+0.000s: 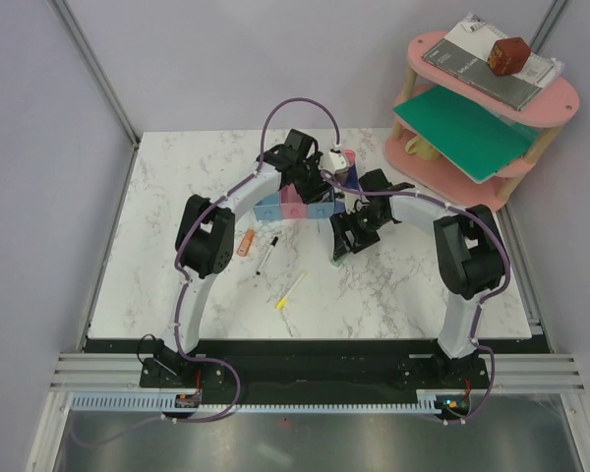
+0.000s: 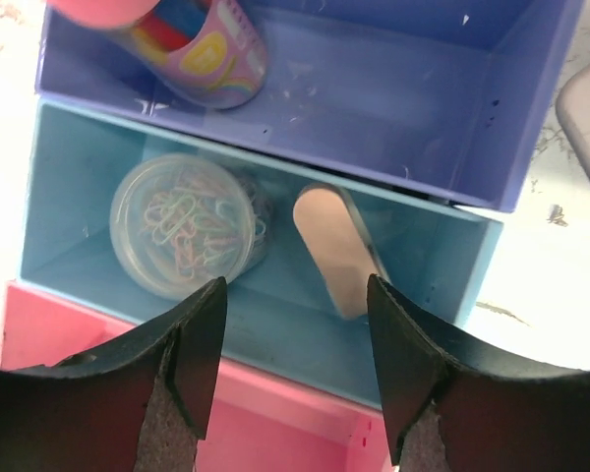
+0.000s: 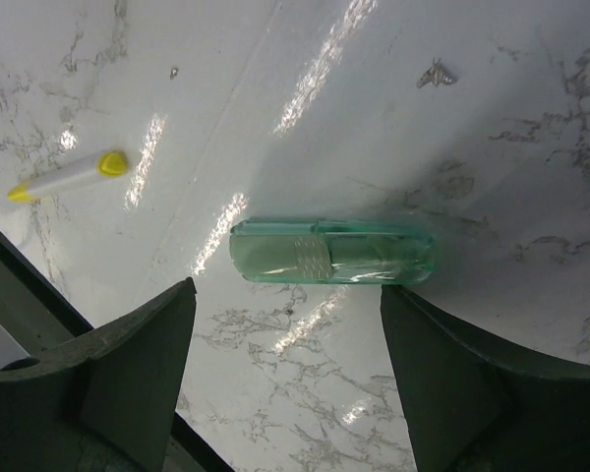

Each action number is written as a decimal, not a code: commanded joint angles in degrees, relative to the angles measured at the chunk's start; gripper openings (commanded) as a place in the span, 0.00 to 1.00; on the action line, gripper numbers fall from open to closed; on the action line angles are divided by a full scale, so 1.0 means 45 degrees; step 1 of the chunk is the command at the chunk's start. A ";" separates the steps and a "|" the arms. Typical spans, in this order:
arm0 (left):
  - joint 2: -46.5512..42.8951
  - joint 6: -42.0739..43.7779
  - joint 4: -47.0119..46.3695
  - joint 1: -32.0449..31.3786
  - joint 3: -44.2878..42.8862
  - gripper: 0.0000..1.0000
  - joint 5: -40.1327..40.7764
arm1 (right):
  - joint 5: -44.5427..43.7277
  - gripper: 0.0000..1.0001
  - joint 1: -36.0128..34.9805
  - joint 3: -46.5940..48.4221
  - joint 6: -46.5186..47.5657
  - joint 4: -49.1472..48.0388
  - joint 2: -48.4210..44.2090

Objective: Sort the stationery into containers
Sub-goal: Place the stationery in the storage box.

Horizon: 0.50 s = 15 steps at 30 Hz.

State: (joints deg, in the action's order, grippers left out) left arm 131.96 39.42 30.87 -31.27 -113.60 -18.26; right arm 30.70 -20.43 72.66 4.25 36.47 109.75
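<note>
My left gripper (image 2: 295, 329) is open and empty, hovering over the joined bins (image 1: 275, 208). Below it, the light blue bin (image 2: 79, 177) holds a pink eraser (image 2: 332, 248) and a clear round box of paper clips (image 2: 182, 224). The periwinkle bin (image 2: 393, 88) and the pink bin (image 2: 275, 433) lie on either side. My right gripper (image 3: 287, 290) is open just above the table, and a pale green plastic object (image 3: 329, 253) lies flat just beyond its fingertips. An orange eraser (image 1: 245, 244), a black-white pen (image 1: 266, 254) and a white marker with a yellow cap (image 1: 290, 292) lie on the table. The sharpener is not in view.
A colourful pink-capped tube (image 2: 202, 44) stands in the periwinkle bin. The marker's yellow end (image 3: 69, 175) lies left of the right gripper. A pink round shelf (image 1: 546, 113) with books stands at the back right. The marble table (image 1: 177, 197) ends at a dark front edge.
</note>
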 commanded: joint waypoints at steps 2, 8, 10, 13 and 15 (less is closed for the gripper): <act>-0.1393 -0.0673 -0.0005 -0.0181 -0.0009 0.67 -0.0570 | -0.0492 0.83 -0.0051 0.0473 -0.0885 -0.1306 0.0805; -0.2858 -0.1591 -0.0083 -0.0161 0.0088 0.67 -0.0922 | -0.0922 0.84 -0.0168 0.0474 -0.1432 -0.1736 0.0942; -0.3287 -0.1884 -0.0083 -0.0161 0.0108 0.68 -0.0922 | -0.1196 0.85 -0.0265 0.0357 -0.1472 -0.1834 0.0942; -0.4361 -0.1982 -0.0103 -0.0142 0.0517 0.70 -0.0611 | -0.2132 0.85 -0.0383 0.0317 -0.1589 -0.1854 0.1059; -0.5356 -0.1827 -0.0064 -0.0064 0.1335 0.70 -0.0183 | -0.2562 0.85 -0.0461 0.0376 -0.1706 -0.1873 0.1137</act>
State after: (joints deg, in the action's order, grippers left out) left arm 118.06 33.47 31.40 -31.27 -111.09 -18.70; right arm 27.97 -21.41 74.32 -2.37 29.63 111.48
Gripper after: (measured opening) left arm 0.699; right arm 0.851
